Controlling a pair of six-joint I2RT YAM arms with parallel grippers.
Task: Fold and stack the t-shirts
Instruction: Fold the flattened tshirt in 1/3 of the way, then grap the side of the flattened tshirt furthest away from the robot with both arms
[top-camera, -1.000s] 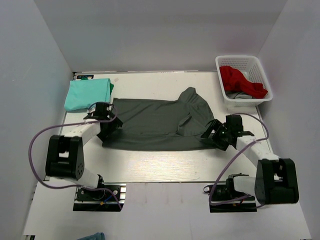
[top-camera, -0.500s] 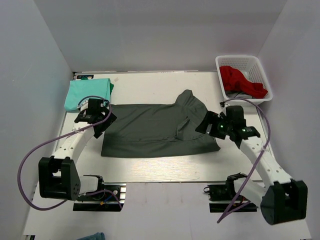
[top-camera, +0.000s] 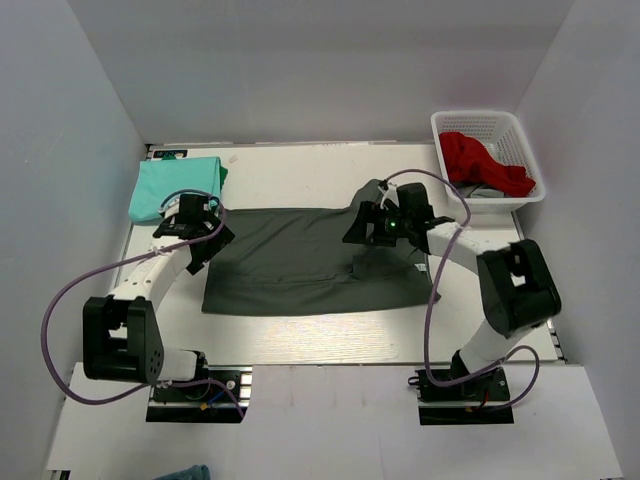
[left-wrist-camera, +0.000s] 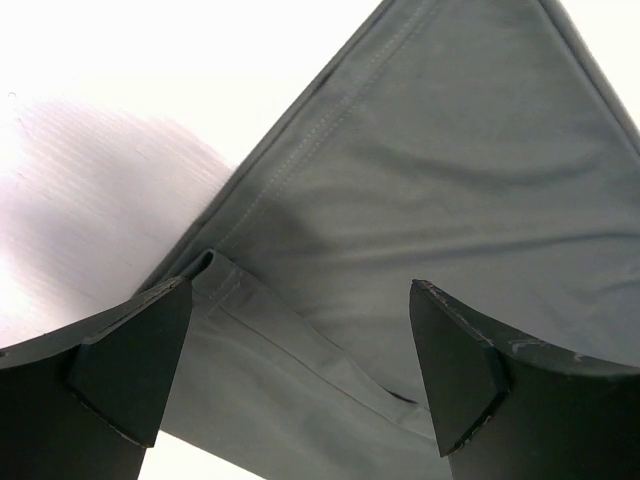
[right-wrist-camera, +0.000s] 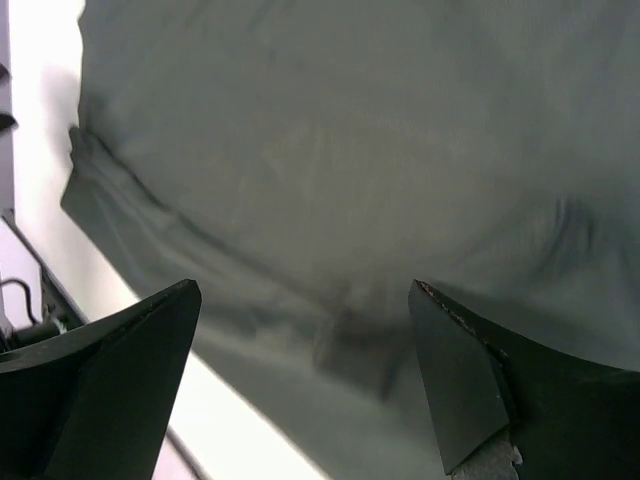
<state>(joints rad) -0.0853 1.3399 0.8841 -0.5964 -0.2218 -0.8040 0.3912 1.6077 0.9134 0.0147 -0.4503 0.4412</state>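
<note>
The dark charcoal t-shirt (top-camera: 290, 265) lies spread flat across the middle of the table. The mint-turquoise t-shirt (top-camera: 175, 187) lies folded at the far left corner. My left gripper (top-camera: 207, 250) is open and empty over the charcoal shirt's left edge. In the left wrist view, its fingers (left-wrist-camera: 130, 370) straddle a hemmed corner of the shirt (left-wrist-camera: 450, 150). My right gripper (top-camera: 354, 232) is open and empty over the shirt's upper right part, near a raised fold. The right wrist view shows grey cloth (right-wrist-camera: 350, 130) under its spread fingers (right-wrist-camera: 470, 380).
A white basket (top-camera: 520, 135) at the far right holds a red cloth (top-camera: 480, 160) and a grey piece. A bit of blue cloth (top-camera: 185, 472) shows at the bottom edge. White walls enclose the table on three sides.
My right arm has swung from the shirt's near right corner inward, to over its upper middle. My left gripper has moved a little toward the far side along the shirt's left edge.
</note>
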